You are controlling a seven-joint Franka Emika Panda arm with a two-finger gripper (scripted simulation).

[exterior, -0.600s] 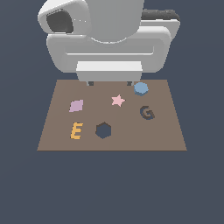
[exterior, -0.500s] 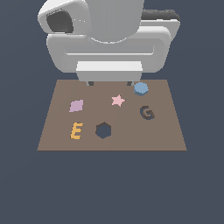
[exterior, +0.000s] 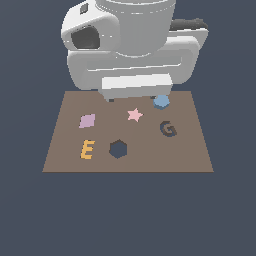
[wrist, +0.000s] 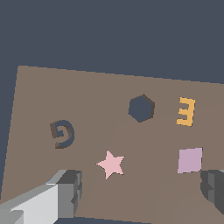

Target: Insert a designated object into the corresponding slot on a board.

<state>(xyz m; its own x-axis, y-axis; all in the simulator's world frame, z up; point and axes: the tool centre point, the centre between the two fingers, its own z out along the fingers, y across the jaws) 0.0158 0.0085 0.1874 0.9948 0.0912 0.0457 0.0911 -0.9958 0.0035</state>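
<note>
Block (exterior: pixel 161 102) light blue, resting on board (exterior: pixel 190 150) near far edge, beyond G (exterior: pixel 168 129), beside star (exterior: pixel 134 115); absent from wrist view. Slot (exterior: pixel 118 149) empty, well apart from block, next to E (exterior: pixel 87 149). Tool (wrist: pixel 140 192) spread wide, empty, fingers (wrist: pixel 70 190) straddling star region; likely poised for descent toward block. Diamond (exterior: pixel 87 120) nearby, irrelevant.

One board (exterior: pixel 200 155) w/ five shapes: one lilac diamond (exterior: pixel 87 120), one pink star (exterior: pixel 134 115), one orange E (exterior: pixel 87 149), one dark G (exterior: pixel 168 129), one hexagon slot (exterior: pixel 118 149). One blue block (exterior: pixel 161 102). One arm (exterior: pixel 131 45).
</note>
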